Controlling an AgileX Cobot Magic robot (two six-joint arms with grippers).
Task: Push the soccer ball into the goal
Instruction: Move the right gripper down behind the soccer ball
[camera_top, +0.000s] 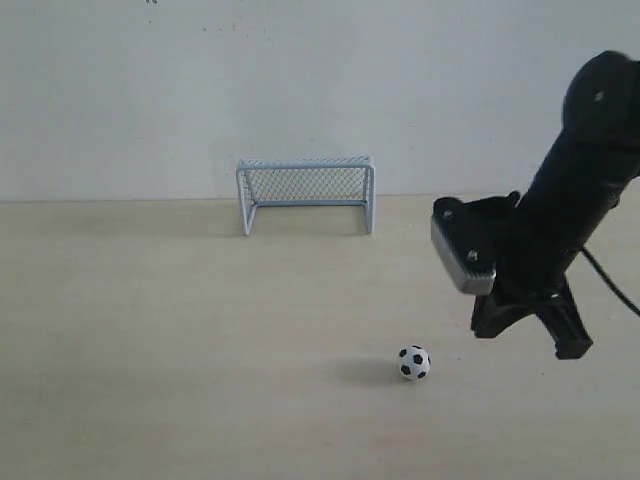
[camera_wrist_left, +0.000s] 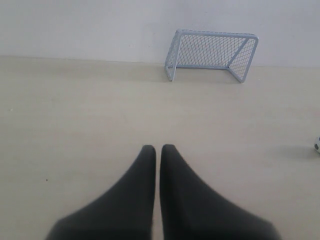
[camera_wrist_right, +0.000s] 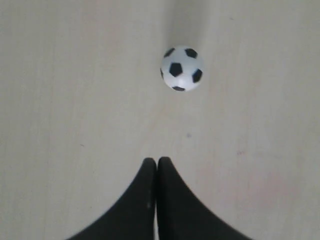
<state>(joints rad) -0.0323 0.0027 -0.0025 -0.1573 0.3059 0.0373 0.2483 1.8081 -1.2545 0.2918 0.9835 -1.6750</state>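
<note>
The soccer ball (camera_top: 413, 362) is small, white with black patches, and rests on the pale table toward the front. It also shows in the right wrist view as the ball (camera_wrist_right: 182, 68), a short way ahead of my right gripper (camera_wrist_right: 157, 160), which is shut and empty. In the exterior view the right gripper (camera_top: 488, 326) hangs just right of the ball, not touching it. The goal (camera_top: 305, 192), pale blue with mesh netting, stands at the back against the wall, its mouth facing forward. My left gripper (camera_wrist_left: 157, 148) is shut and empty, with the goal (camera_wrist_left: 212, 52) far ahead and the ball (camera_wrist_left: 317, 145) at the frame's edge.
The bare table (camera_top: 180, 330) stretches between the ball and the goal. A white wall (camera_top: 300, 80) rises right behind the goal. The black right arm (camera_top: 580, 190) comes in from the upper right, a cable trailing beside it.
</note>
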